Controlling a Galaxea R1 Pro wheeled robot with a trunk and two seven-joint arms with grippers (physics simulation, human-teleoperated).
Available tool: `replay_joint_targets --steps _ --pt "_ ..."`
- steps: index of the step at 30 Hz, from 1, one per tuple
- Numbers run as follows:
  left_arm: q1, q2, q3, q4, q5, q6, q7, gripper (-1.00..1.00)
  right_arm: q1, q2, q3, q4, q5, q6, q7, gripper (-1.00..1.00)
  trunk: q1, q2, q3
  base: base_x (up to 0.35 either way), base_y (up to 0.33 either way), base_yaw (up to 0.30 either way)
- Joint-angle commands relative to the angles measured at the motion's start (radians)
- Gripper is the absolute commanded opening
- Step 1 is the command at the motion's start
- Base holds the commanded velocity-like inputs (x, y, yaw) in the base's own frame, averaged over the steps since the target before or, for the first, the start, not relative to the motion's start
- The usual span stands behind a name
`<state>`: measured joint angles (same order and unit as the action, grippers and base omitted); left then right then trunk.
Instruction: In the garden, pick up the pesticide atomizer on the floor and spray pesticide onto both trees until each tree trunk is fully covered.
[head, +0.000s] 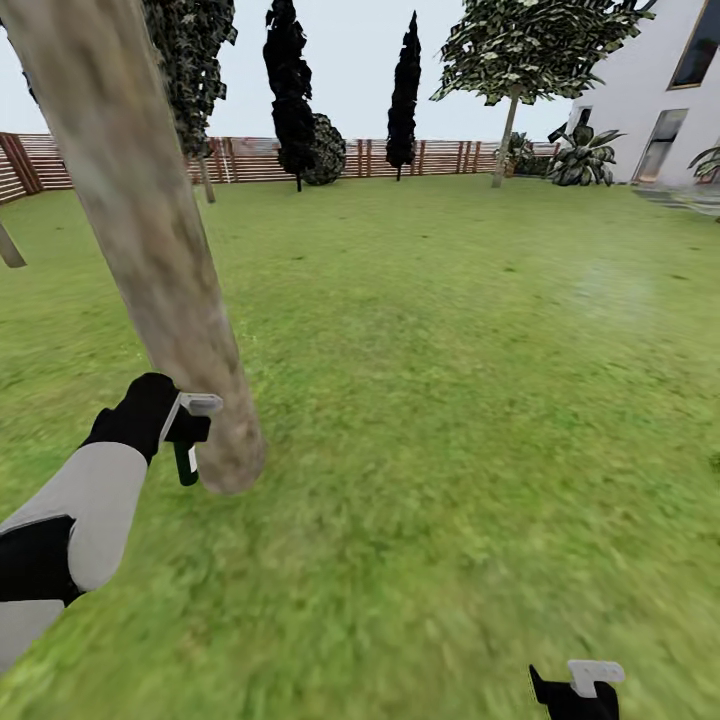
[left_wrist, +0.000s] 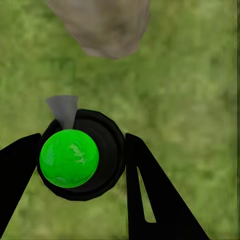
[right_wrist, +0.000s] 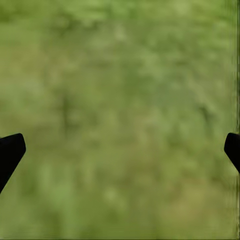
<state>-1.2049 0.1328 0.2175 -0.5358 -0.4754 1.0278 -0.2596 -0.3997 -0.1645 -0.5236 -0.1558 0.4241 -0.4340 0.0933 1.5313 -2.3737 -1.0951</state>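
Head view: the mottled grey-brown tree trunk (head: 150, 250) leans at the left, with wide green grass lawn (head: 450, 400) open to its right. Just beside its base, the left gripper (head: 185, 440) clamps the dark atomizer bottle (left_wrist: 82, 155). The right gripper (head: 580, 690), low at right, is spread wide and empty over grass.

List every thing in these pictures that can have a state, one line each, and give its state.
left pincer: shut on the pesticide atomizer.
pesticide atomizer: held off the grass, upright, close beside the near tree trunk.
right pincer: open, nothing between its fingers, over grass.
near tree trunk: standing, leaning in the head view; no spray visible on it.
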Motion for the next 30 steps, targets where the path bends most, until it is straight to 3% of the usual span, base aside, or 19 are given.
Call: replay_joint_targets --steps 1,6,11,14,25,30 --pt "-0.001 -0.001 0.005 -0.001 -0.011 0.003 -0.009 -1.00 -0.001 0.000 -0.009 0.001 0.002 -0.003 0.008 1.00 0.000 0.000 -0.001 0.000 -0.275 0.000" --pt "0.005 0.010 0.007 -0.001 -0.011 0.003 -0.009 -1.00 -0.001 0.001 -0.009 0.000 0.002 -0.003 0.008 1.00 0.000 0.000 -0.001 0.000 -0.275 0.013" --pt "0.018 0.013 0.005 0.001 -0.012 0.003 -0.009 -1.00 -0.001 0.005 -0.009 0.001 0.002 -0.003 0.008 1.00 0.000 0.000 -0.001 0.000 -0.275 0.241" --pt "0.041 0.015 0.005 0.059 -0.011 -0.001 -0.009 -1.00 -0.001 0.005 -0.009 0.001 0.002 -0.003 0.008 1.00 0.000 0.000 -0.001 0.033 -0.211 0.263" --pt "0.054 0.014 0.005 0.111 -0.011 -0.014 -0.010 -1.00 -0.001 0.005 -0.009 0.001 0.002 -0.003 0.008 1.00 0.000 0.000 -0.001 0.006 -0.011 0.032" --pt "0.050 0.013 0.007 0.099 -0.011 -0.009 -0.009 -1.00 -0.001 0.005 -0.009 0.001 0.002 -0.003 0.008 1.00 0.000 0.000 -0.001 0.275 0.000 0.000"
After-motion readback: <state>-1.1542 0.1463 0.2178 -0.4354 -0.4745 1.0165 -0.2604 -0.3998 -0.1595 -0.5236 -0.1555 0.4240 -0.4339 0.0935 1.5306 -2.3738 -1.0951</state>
